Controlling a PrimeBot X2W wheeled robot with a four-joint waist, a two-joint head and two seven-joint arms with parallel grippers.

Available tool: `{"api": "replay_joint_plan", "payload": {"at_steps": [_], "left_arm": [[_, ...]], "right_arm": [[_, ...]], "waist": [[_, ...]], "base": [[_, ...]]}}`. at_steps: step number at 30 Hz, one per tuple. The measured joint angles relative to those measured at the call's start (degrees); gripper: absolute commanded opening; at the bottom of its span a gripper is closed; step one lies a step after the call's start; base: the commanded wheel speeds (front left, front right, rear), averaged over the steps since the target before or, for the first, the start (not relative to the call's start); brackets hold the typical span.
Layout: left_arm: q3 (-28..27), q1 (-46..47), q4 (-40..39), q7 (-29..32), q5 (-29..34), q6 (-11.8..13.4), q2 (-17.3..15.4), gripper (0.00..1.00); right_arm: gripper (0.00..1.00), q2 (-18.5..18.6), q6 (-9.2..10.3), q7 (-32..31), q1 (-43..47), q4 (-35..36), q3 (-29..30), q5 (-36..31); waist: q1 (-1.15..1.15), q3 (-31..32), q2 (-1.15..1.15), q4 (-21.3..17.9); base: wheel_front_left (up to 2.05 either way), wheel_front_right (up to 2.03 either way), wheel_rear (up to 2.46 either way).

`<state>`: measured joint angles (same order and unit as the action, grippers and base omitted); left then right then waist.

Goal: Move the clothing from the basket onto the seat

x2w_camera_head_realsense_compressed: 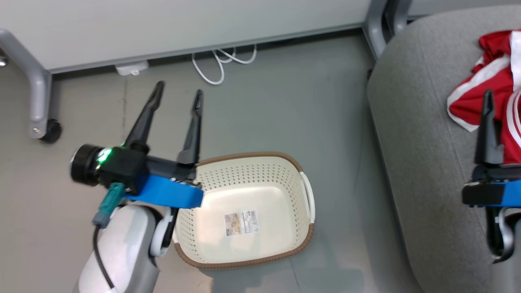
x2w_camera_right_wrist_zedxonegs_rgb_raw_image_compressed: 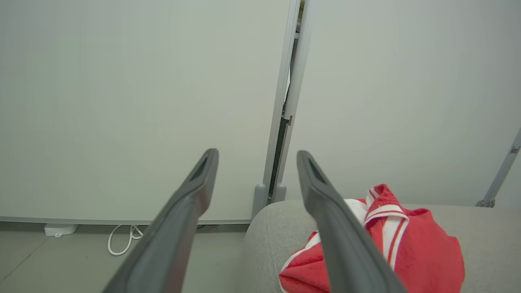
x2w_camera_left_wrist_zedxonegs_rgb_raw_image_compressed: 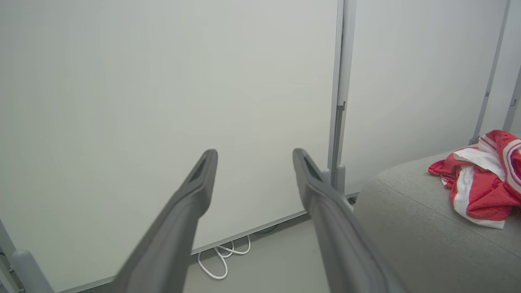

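Cream basket [x2w_camera_head_realsense_compressed: 252,155] w/ sticker [x2w_camera_head_realsense_compressed: 241,223] inside, red clothing [x2w_camera_head_realsense_compressed: 464,103] on seat [x2w_camera_head_realsense_compressed: 423,142], left tool [x2w_camera_head_realsense_compressed: 179,88] & right tool [x2w_camera_right_wrist_zedxonegs_rgb_raw_image_compressed: 256,154] spread, empty

I have my left gripper [x2w_camera_head_realsense_compressed: 179,88] raised at the lower left of the head view, its two dark fingers [x2w_camera_head_realsense_compressed: 143,120] spread apart with nothing between them and the pale forearm [x2w_camera_head_realsense_compressed: 122,248] angled up beneath it. My right gripper [x2w_camera_right_wrist_zedxonegs_rgb_raw_image_compressed: 256,154] is at the right edge, also parted and empty.

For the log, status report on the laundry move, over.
Left gripper open, right gripper open, both holding nothing. Clothing on seat. Basket holds just its sticker. Nothing in the way.
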<state>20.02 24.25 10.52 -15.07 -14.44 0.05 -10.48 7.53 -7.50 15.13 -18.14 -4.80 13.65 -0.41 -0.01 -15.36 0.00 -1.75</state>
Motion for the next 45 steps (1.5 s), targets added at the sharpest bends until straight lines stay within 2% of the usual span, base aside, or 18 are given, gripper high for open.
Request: {"api": "replay_joint_plan", "payload": {"at_steps": [6,13,19,30,45], "left_arm": [[-6.8,-4.1,-0.5,0.0,1.5,-0.1,1.6,1.00],[-13.6,-9.2,-0.4,0.0,3.7,-1.7,3.7,1.00],[-17.2,-12.8,0.4,0.0,5.4,-3.5,5.5,1.00],[-19.1,-17.0,3.1,0.0,6.6,-5.9,7.2,1.00],[-19.0,-19.9,4.9,0.0,7.1,-6.6,7.5,1.00]], "right_arm": [[1.00,-1.4,0.01,0.0,1.8,0.6,-3.8,0.6],[1.00,-2.9,0.01,0.0,4.6,-0.1,-6.9,1.1],[1.00,-3.7,0.01,0.0,6.8,-2.6,-8.0,2.0],[1.00,-4.3,0.01,0.0,11.2,-6.0,-8.1,3.0],[1.00,-4.6,0.01,0.0,14.4,-7.9,-8.7,4.9]], "waist": [[0.00,2.7,0.00,2.3],[0.00,5.8,0.00,4.5],[0.00,7.8,0.00,5.7],[0.00,10.5,0.00,6.2],[0.00,13.7,0.00,5.6]], "base": [[0.00,0.00,0.00],[0.00,0.00,0.00],[0.00,0.00,0.00],[0.00,0.00,0.00],[0.00,0.00,0.00]]}}
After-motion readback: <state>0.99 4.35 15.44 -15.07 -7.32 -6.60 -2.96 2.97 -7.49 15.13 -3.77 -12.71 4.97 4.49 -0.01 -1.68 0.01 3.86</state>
